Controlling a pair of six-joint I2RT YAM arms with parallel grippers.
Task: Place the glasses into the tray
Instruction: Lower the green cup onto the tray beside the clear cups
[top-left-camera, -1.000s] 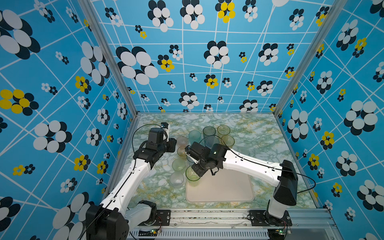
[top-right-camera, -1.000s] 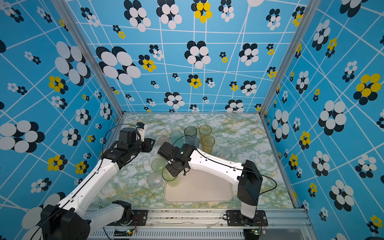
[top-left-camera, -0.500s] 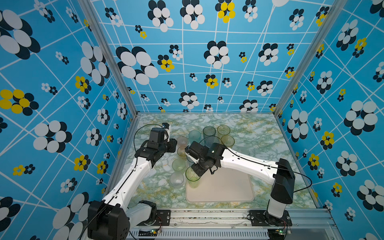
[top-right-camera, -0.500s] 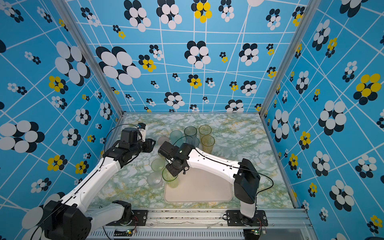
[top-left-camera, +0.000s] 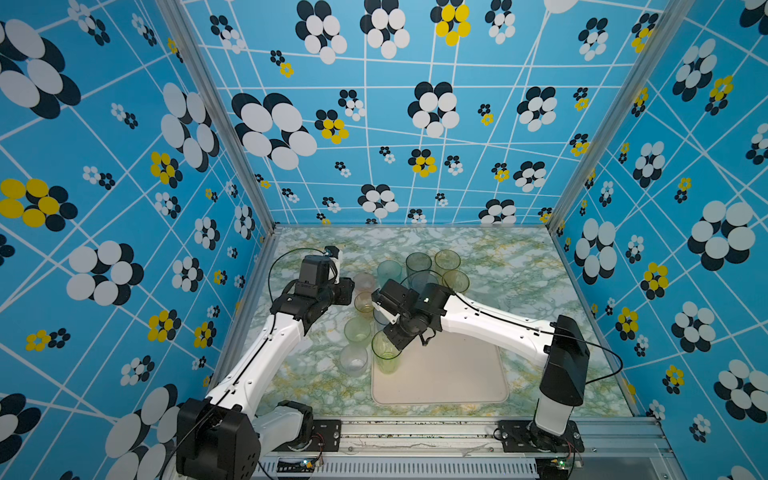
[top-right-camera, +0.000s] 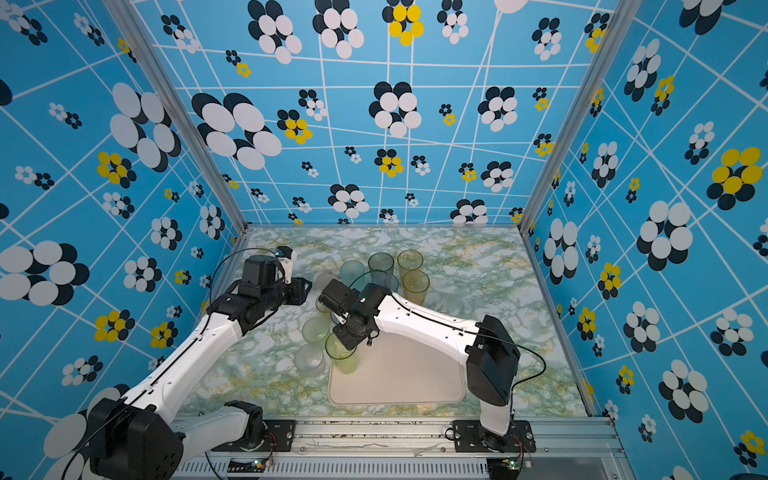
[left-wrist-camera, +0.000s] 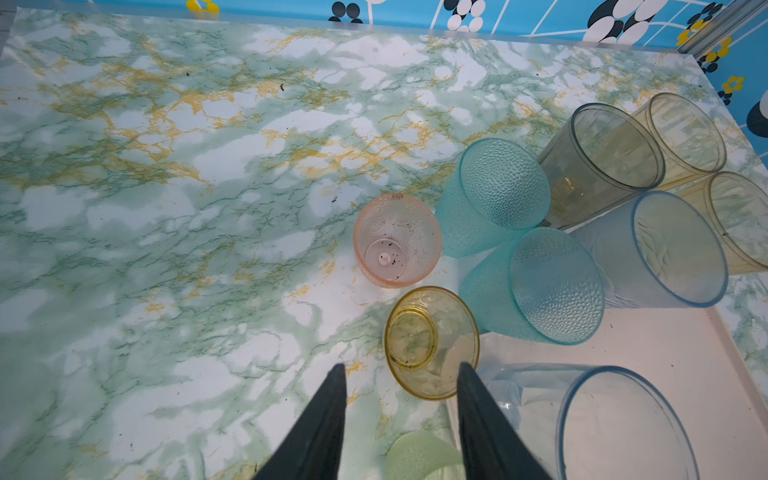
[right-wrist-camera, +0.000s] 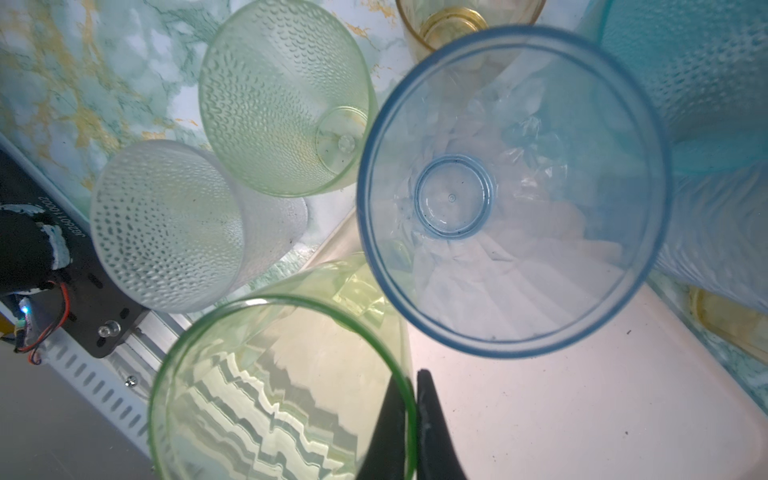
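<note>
**Glasses (top-left-camera: 417, 262) mostly off the tray (top-left-camera: 457, 374), green glass (top-left-camera: 385, 353) pinched**

We read the clock in both top views, with 12 at the far wall. Our right gripper (right-wrist-camera: 410, 376) is closed tight on the green glass's rim, with one finger inside the wall and one outside. That glass is upright at the tray's 9 o'clock edge, and we cannot tell whether its base rests on the tray. A blue glass (right-wrist-camera: 511, 187) stands upright just beside it, toward 12, at the tray's 11 o'clock corner.

Four short glasses line up on the table (top-left-camera: 519, 266) outside the tray's left rim. They run from the clear glass (top-left-camera: 354, 360) at 9, through the pale green glass (top-left-camera: 357, 330) and the amber glass (top-left-camera: 365, 301), to the pink glass (top-left-camera: 365, 280) at 11. We see tall glasses clustered beyond the tray at 12.

Our left gripper (left-wrist-camera: 401, 368) hangs above the amber glass with its jaws partly apart, holding nothing.
</note>
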